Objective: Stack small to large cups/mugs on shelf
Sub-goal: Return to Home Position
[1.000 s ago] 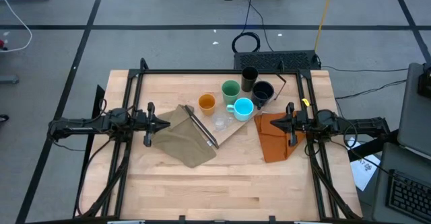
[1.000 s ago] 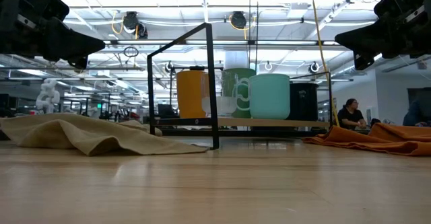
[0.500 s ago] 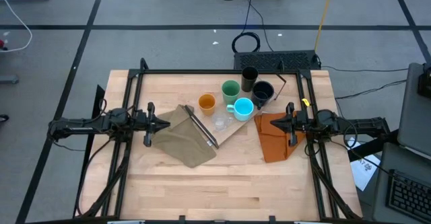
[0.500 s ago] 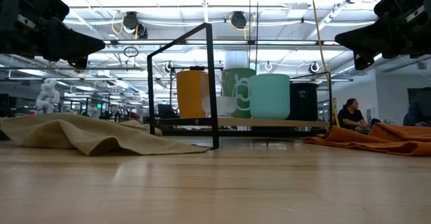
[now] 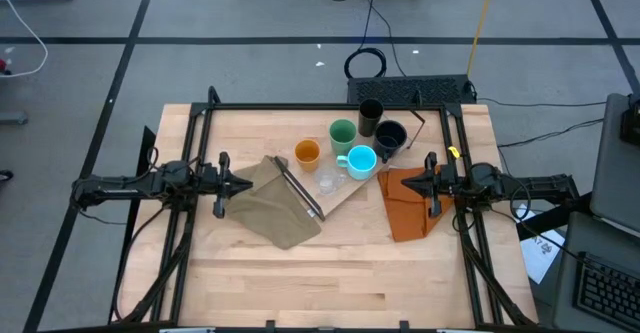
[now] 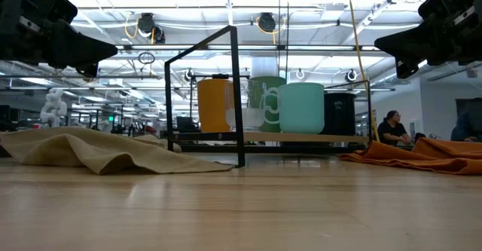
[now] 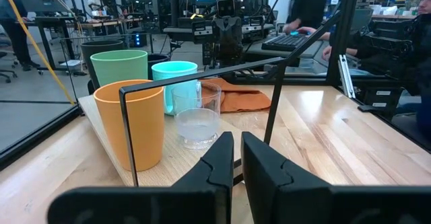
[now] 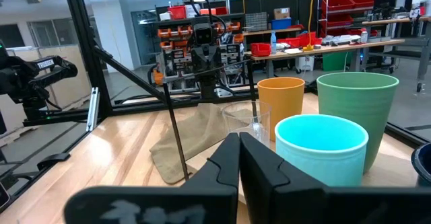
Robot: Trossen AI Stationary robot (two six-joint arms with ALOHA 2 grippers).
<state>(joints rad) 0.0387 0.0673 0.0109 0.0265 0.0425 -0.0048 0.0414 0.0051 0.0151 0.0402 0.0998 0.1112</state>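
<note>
The shelf [image 5: 347, 189], a pale plywood board with a thin black frame [image 5: 300, 189] at its near-left end, lies slantwise on the table. Standing on the board are the orange cup [image 5: 307, 153], green cup [image 5: 343, 133], cyan handled mug [image 5: 361, 160], tiny clear cup [image 5: 327, 182], black tumbler [image 5: 371, 113] and dark handled mug [image 5: 390, 136]. My left gripper [image 5: 248, 183] is shut and empty, left of the shelf over the olive-tan cloth [image 5: 275, 208]. My right gripper [image 5: 405, 182] is shut and empty, right of the shelf over the orange cloth [image 5: 408, 205].
The olive-tan cloth lies crumpled against the frame end of the shelf. The orange folded cloth lies at the shelf's right. Black rails [image 5: 330, 107] border the table's far, left and right sides. The near half of the table [image 5: 320, 283] is bare wood. People sit in the room beyond [image 6: 392, 127].
</note>
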